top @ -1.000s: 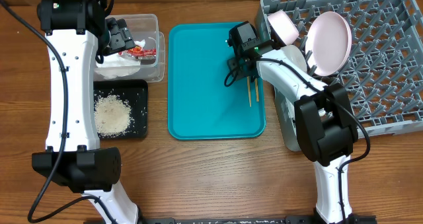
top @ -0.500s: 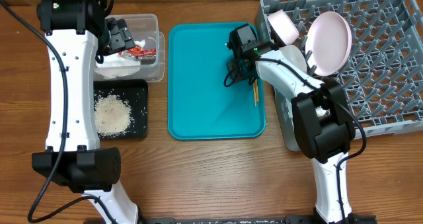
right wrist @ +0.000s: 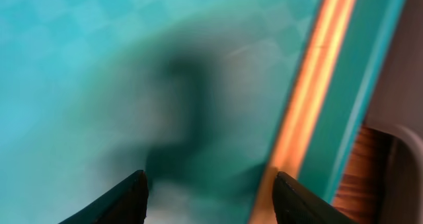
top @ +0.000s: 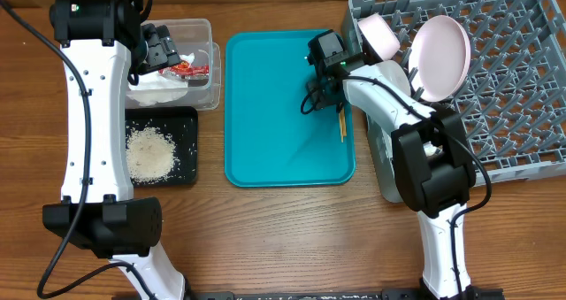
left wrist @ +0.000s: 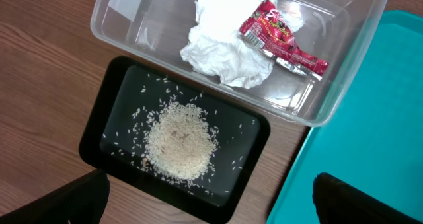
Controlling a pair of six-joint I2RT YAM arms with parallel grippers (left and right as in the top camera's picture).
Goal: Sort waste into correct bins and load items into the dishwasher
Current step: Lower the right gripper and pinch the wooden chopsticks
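Note:
My left gripper (top: 159,48) hangs open over the bins; in its wrist view the left gripper (left wrist: 208,184) holds nothing. Below it the clear tub (left wrist: 106,26) contains the white napkin (left wrist: 218,49) and red wrapper (left wrist: 281,39). The black tray (left wrist: 106,128) holds rice (left wrist: 180,141). My right gripper (top: 325,95) is low on the teal tray (top: 265,114), open. The chopsticks (top: 341,125) lie flat by the tray's right rim. In the right wrist view the right gripper (right wrist: 211,187) straddles bare tray, with the blurred chopsticks (right wrist: 324,72) running close to the right-hand finger. The dishwasher rack (top: 513,88) holds a plate (top: 442,57) and bowl (top: 380,34).
The right arm's white links cross between the teal tray and the rack's left edge. A grey object (top: 382,172) lies partly hidden under that arm. Bare wooden table (top: 292,238) runs along the front.
The right gripper shifted slightly on the teal tray. The chopsticks, earlier seen as two separate sticks, now lie together nearer the tray's right rim. The left arm has not moved.

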